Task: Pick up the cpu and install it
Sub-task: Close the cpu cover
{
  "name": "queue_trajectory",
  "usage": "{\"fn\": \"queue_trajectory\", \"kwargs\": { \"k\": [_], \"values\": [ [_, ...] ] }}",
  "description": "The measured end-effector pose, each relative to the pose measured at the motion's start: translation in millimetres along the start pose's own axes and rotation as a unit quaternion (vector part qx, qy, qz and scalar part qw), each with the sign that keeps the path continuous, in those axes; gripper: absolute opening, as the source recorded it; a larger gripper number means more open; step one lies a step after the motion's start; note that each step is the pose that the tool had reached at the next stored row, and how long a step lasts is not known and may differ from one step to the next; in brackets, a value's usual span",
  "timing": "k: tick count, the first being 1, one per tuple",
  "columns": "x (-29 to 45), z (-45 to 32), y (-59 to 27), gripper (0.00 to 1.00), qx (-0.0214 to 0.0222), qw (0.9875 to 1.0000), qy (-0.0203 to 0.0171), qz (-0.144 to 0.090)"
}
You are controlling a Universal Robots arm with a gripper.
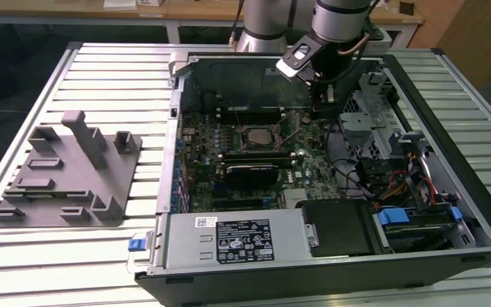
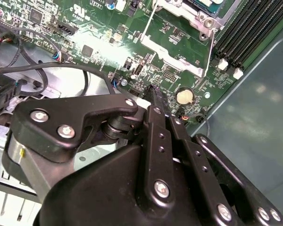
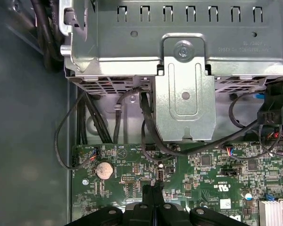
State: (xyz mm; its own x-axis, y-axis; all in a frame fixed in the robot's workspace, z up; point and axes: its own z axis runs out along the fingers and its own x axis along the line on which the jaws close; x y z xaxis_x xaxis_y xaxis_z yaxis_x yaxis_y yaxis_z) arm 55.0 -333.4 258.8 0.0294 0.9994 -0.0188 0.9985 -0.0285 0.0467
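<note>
The end effector (image 3: 153, 192) has its fingers pressed together with nothing between them, low over the motherboard (image 1: 305, 169), at upper middle of the exterior view. The cpu (image 1: 255, 135) seems to lie in its socket, down-left of it, near the frame's centre.

Green motherboard (image 1: 309, 167), grey fixture block (image 1: 49, 185) (ribbed silver table (image 1: 109, 70))

The label (image 1: 245, 242) on the power supply (image 1: 186, 249) was too small to read. Nothing else was legible.
</note>
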Motion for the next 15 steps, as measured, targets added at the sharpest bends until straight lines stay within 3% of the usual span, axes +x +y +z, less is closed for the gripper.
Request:
{"fn": "queue_trajectory", "kwargs": {
  "k": [2,15],
  "values": [
    [0.0,0.2,0.2,0.11,0.0082,1.0,-0.0002,0.0],
    [0.0,3.2,-4.2,0.11,0.0085,1.0,-0.0001,0.0]
  ]
}}
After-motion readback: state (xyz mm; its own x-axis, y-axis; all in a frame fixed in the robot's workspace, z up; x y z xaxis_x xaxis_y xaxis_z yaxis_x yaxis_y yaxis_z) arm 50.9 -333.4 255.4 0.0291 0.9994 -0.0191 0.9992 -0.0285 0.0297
